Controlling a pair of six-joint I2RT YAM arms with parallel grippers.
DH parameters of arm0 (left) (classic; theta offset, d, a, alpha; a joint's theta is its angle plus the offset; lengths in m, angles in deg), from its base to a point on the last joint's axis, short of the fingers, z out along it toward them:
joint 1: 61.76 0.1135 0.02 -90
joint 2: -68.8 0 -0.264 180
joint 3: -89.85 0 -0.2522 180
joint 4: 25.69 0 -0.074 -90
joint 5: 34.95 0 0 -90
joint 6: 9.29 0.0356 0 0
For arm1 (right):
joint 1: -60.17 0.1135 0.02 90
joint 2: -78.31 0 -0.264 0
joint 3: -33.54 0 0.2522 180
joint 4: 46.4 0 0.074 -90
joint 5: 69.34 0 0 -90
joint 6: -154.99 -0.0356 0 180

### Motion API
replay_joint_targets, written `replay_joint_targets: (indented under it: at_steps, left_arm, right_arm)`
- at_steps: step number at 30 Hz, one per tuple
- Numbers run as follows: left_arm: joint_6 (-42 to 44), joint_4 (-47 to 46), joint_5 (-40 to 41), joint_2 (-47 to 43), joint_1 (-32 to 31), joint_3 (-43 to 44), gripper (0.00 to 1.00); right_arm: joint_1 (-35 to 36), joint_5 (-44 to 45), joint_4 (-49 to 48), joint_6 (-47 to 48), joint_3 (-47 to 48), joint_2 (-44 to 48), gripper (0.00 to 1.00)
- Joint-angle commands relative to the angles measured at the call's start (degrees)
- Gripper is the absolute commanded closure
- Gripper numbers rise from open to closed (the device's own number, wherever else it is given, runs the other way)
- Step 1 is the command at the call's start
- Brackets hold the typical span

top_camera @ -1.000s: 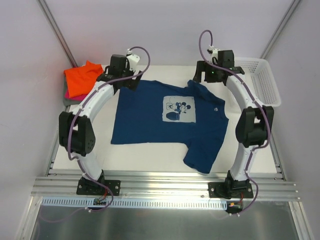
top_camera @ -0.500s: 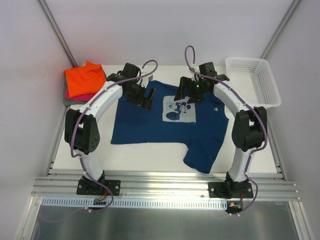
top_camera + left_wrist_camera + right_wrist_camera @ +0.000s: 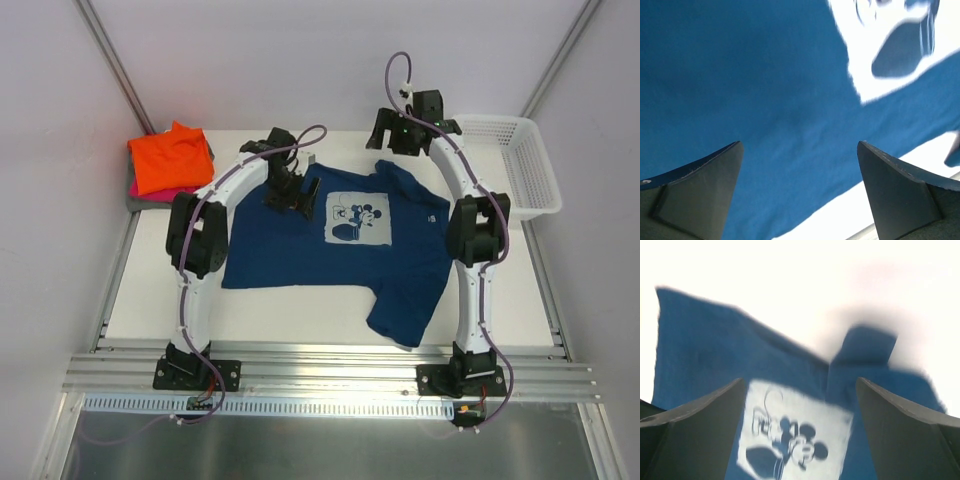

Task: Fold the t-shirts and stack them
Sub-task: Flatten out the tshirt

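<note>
A navy blue t-shirt (image 3: 300, 250) lies spread out face up on the white table, its pale cartoon-mouse print (image 3: 357, 218) showing. My left gripper (image 3: 292, 198) hangs low over the shirt's lower body, just left of the print. In the left wrist view it (image 3: 799, 145) is open, with mostly blue cloth (image 3: 765, 75) below it. My right gripper (image 3: 398, 140) is higher, above the shirt's far edge near the folded far sleeve. In its wrist view it (image 3: 800, 381) is open and empty, looking down on the print (image 3: 795, 440). Folded orange (image 3: 170, 158), pink (image 3: 152, 190) and grey (image 3: 134, 202) shirts are stacked at the far left.
A white lattice basket (image 3: 520, 165) stands at the far right corner, close to the right arm. The table's white surface (image 3: 300, 310) shows in front of the shirt's side edge. Grey walls close in on both sides, and a metal rail runs along the near edge.
My left gripper came in from the shirt's far hem corner to hover beside the print. My right gripper swung in over the print, then drew back to the far edge. Both stayed open.
</note>
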Motion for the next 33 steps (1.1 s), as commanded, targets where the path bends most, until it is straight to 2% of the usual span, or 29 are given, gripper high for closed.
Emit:
replay_joint_targets:
  at_steps: [1, 5, 10, 22, 27, 33]
  left_arm:
    - [-3.8, -1.6, 0.4, 3.1, -0.4, 5.7, 0.01]
    - [-4.1, -1.7, 0.4, 6.2, -0.6, 8.5, 0.01]
    - [-4.4, -1.7, 0.4, 6.6, -0.4, 6.9, 0.01]
    - [-7.8, -1.9, -8.1, -1.0, -0.6, 1.6, 0.01]
    - [-9.8, -1.8, -9.9, 1.0, -1.4, -1.6, 0.01]
    - [-10.9, -1.8, -11.4, 5.2, -1.4, -0.4, 0.01]
  right_arm:
    - [-0.2, 2.9, -4.3, 1.9, 6.3, -2.0, 0.03]
    - [-0.9, 2.3, -5.1, 0.0, 6.6, -4.0, 0.03]
    - [-1.4, 0.5, -5.2, -3.1, 4.4, -5.5, 0.03]
    - [-2.0, -6.2, -7.5, -14.6, 2.1, -11.1, 0.03]
    - [-1.7, -7.2, -7.7, -16.2, 3.6, -13.5, 0.03]
    - [-2.3, -4.9, -5.8, -17.0, 4.8, -14.4, 0.04]
